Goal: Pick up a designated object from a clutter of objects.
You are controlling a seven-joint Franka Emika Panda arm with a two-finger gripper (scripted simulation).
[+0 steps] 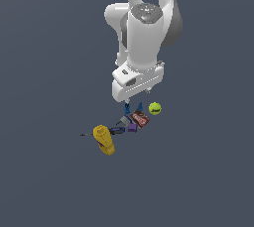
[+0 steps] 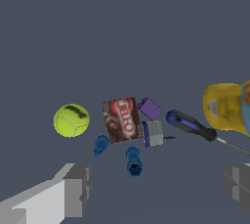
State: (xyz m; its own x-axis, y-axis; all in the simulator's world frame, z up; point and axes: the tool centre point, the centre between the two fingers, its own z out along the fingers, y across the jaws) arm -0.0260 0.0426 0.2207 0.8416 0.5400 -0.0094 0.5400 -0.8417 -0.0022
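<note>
We count eight things in the clutter: one yellow-green ball [image 2: 71, 120], one red-brown packet [image 2: 121, 120], one purple cube [image 2: 149, 108], one grey block [image 2: 154, 133], one screwdriver [image 2: 191, 126] with a dark blue handle and thin shaft, one yellow bottle [image 2: 227, 108], and two small blue pieces. Of those two, the stubby dark-blue cone piece [image 2: 101, 145] lies just beside the packet's corner, between the packet and the ball, and the other blue piece [image 2: 134, 161], longer with a hollow end, lies near it, below the packet and grey block in the wrist view. Everything rests on a plain dark grey-blue surface [image 1: 44, 181] that fills both views; we see no walls or room features. In the exterior view the white arm hangs directly over the heap, its gripper [image 1: 138, 96] just above the two blue pieces [image 1: 140, 107], with the ball [image 1: 155, 108] at the exterior view's right and the bottle [image 1: 103, 139] at the exterior view's left. The fingers [image 2: 73, 189] stand wide apart, holding nothing. The packet and ball flank the cone piece closely; nothing covers it.
</note>
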